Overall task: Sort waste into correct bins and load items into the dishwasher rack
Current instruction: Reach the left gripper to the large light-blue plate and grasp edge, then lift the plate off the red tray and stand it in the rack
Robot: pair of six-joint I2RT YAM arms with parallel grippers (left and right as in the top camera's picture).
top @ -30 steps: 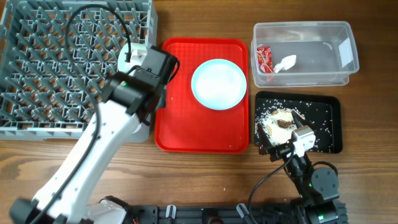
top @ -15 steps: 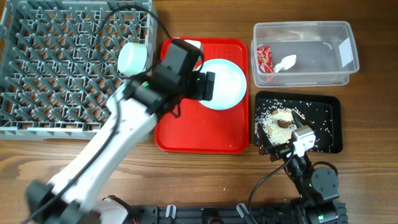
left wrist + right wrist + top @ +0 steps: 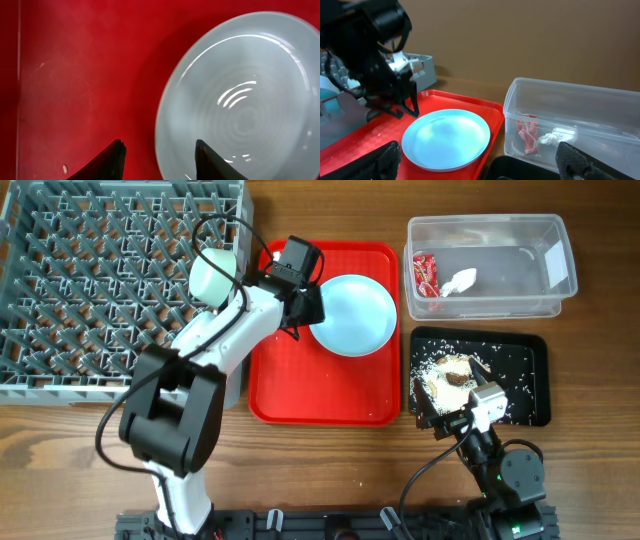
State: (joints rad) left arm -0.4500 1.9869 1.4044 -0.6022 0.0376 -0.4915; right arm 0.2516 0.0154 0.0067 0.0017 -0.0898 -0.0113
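Seen from above, the large red plastic serving tray (image 3: 290, 395) lies on the wooden counter (image 3: 300, 470), with the pale blue round plate (image 3: 355, 315) in its upper right part. The left hand (image 3: 310, 305) hangs at the plate's left rim. The grey pegged dishwasher rack (image 3: 100, 280) stands left of the tray. In the left wrist view the fingers (image 3: 112, 160) are apart, one over the tray and one over the plate, with the rim between them. In the right wrist view the right hand (image 3: 482, 167) is wide open and empty.
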